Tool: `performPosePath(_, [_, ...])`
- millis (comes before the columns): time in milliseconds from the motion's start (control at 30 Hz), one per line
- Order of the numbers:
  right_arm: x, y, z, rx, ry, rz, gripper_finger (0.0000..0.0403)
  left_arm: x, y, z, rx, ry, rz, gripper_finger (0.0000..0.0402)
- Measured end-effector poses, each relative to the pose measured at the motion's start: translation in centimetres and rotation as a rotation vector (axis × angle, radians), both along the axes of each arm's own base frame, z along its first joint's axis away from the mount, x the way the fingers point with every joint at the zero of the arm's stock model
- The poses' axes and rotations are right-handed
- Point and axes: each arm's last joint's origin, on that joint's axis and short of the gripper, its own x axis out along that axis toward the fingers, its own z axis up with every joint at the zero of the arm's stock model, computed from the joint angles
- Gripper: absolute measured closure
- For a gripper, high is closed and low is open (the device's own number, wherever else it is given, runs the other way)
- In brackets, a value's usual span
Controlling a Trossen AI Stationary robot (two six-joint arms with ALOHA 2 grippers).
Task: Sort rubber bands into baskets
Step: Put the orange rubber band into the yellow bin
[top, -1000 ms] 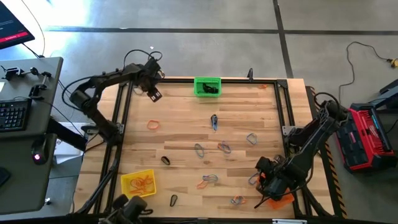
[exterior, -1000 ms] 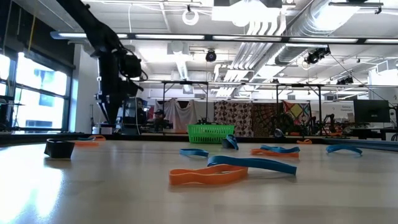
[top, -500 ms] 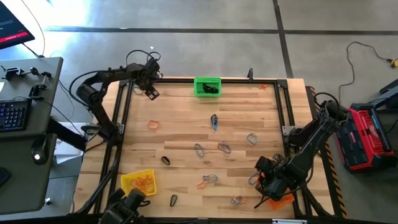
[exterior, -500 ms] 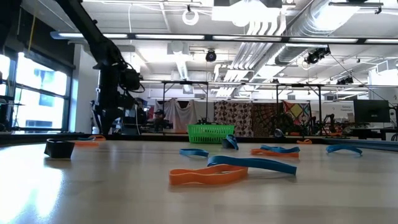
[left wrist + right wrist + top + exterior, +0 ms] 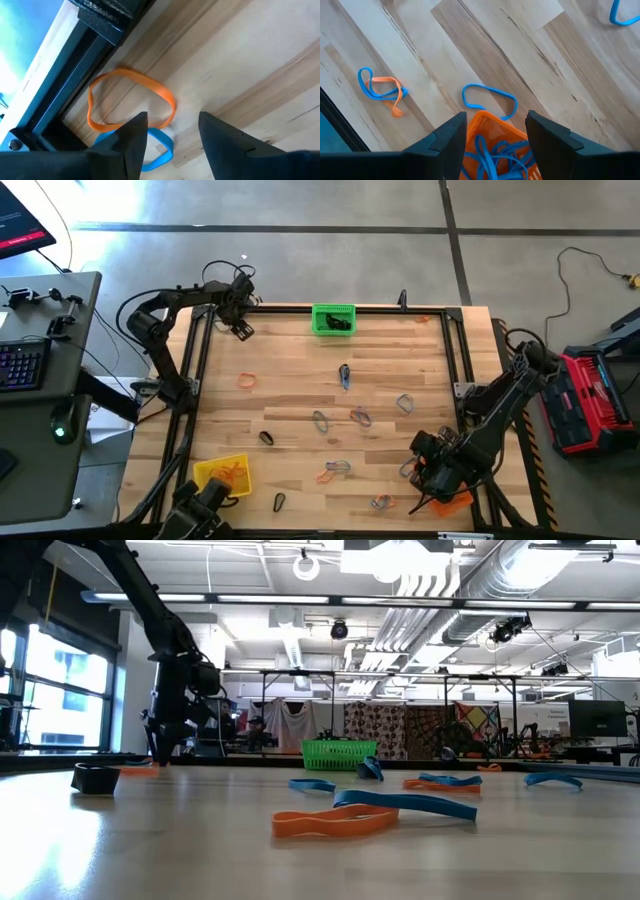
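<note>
High view first: your left gripper (image 5: 243,328) hangs at the far left corner of the tabletop (image 5: 300,410), right by the dark frame rail. Look through the left wrist view and you see its two fingers (image 5: 134,137) part open with the end of a blue band between them; they hold nothing. Just ahead of the tips lies an orange band (image 5: 131,100) beside the rail, with the blue band (image 5: 150,150) partly under one finger; whether that finger touches it, you cannot tell.

Your right gripper (image 5: 432,470) sits at the near right corner, over the orange basket (image 5: 452,502). In the right wrist view its fingers (image 5: 451,137) also stand part open and empty, with the basket's rim (image 5: 495,122) between them and blue bands (image 5: 495,155) piled inside. A loose blue loop (image 5: 487,97) lies on the wood just beyond the basket, and a blue and orange pair (image 5: 382,90) lies farther off.

The green basket (image 5: 333,319) stands at the middle of the far edge, with something dark in it. The yellow basket (image 5: 222,472) is at the near left corner with orange bands (image 5: 230,473) inside. More bands are scattered over the middle of the tabletop, among them an orange one (image 5: 246,381) towards the left edge and a black one (image 5: 266,438) nearer you.
</note>
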Motion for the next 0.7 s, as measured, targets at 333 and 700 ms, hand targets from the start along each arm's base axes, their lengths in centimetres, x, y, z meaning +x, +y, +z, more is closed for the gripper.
performPosePath(333, [0.00, 0.00, 0.00, -0.001, -0.001, 0.000, 0.0210, 0.21, 0.28, 0.30, -0.016, -0.021, -0.004, 0.0304])
performPosePath(700, [0.00, 0.00, -0.01, -0.001, -0.001, 0.000, 0.0210, 0.07, 0.17, 0.56, -0.010, 0.014, -0.009, 0.0397])
